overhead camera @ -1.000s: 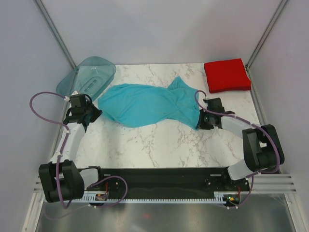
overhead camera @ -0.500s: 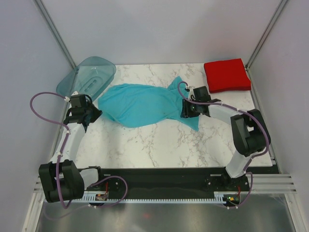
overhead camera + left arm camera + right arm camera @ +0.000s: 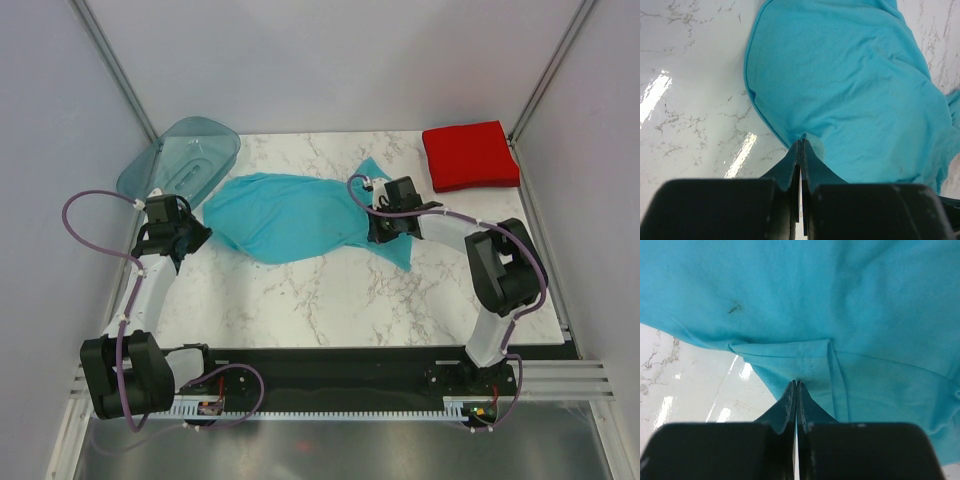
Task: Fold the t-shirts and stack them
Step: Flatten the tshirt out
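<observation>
The turquoise t-shirt [image 3: 290, 215] lies bunched across the middle of the marble table. My left gripper [image 3: 198, 235] is shut on its left hem edge, seen in the left wrist view [image 3: 801, 142]. My right gripper [image 3: 378, 235] is shut on a stitched edge of the shirt's right part, seen in the right wrist view [image 3: 796, 382]. The turquoise cloth fills much of both wrist views [image 3: 850, 85] [image 3: 840, 305]. The red t-shirt [image 3: 470, 156] lies as a folded square at the back right corner.
A translucent teal plastic tray [image 3: 185, 155] leans at the back left corner, just beyond the left gripper. Grey walls enclose the table on three sides. Bare marble [image 3: 330, 300] lies between the shirt and the arm bases.
My right gripper has moved left and slightly back over the shirt. The left gripper has held still on the hem.
</observation>
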